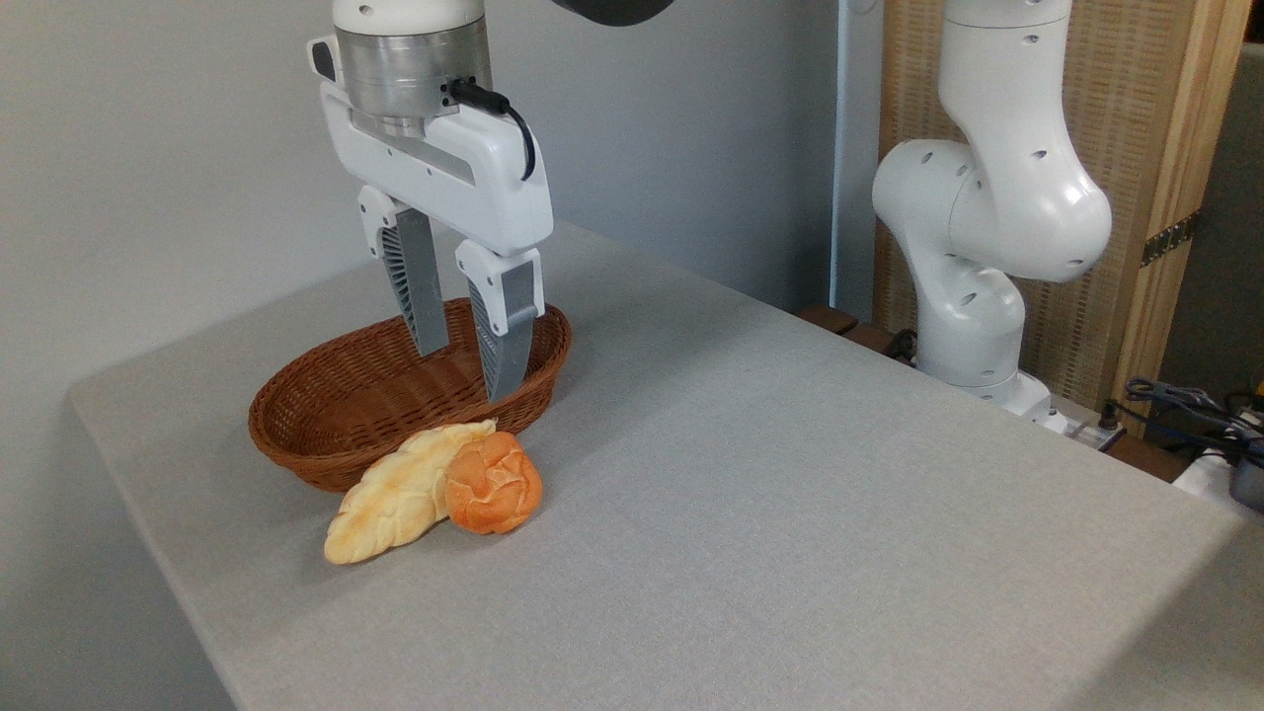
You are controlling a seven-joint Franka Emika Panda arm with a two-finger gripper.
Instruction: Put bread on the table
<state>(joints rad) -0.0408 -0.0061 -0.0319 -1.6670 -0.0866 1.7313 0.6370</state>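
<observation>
The bread [493, 483] is seen on the table [790, 513], touching the braided loaf [400, 499], below the released, empty gripper [466, 370], so it could be nudged if the gripper is lowered.

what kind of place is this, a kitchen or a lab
Most likely a robotics lab, not a kitchen: a white robot arm mounted beside a cloth-covered table, loose cables at the right, and plain bare walls.
</observation>
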